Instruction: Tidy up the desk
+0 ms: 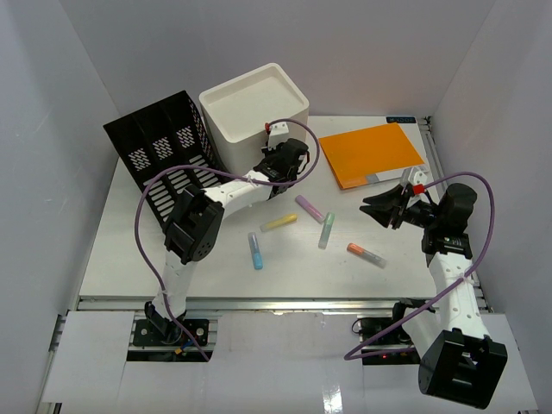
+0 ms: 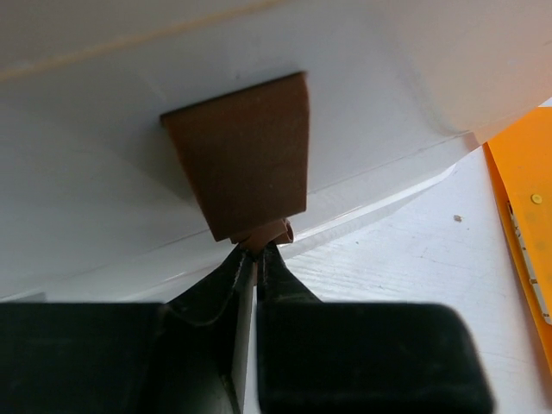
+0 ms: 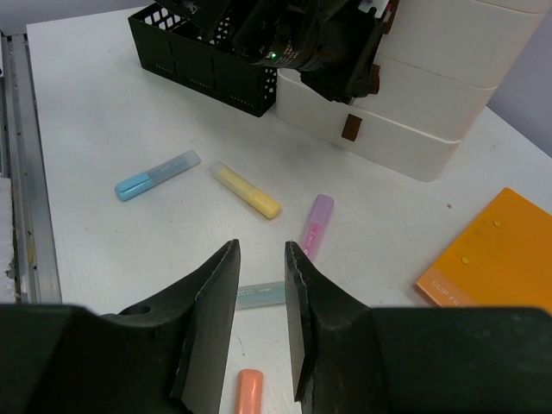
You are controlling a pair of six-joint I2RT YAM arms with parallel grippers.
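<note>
White desk (image 1: 129, 250) fills the middle of the top view: drawer box (image 1: 254, 108) and black file organizer (image 1: 159, 142) at upper left, orange notebook (image 1: 371, 153) at upper right, five highlighters (image 1: 279, 222) loose at centre. We see the left gripper (image 2: 257, 252) pinched tight on the brown pull tab (image 2: 246, 155) of a drawer front. Right gripper (image 3: 261, 250) hangs over the desk at centre right, jaws apart, nothing between them.

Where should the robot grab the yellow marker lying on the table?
Probably around the middle of the yellow plastic highlighter, coming straight down from above. It lies flat on the white desk, long and thin, so its narrow sides are easiest to pinch.
</note>
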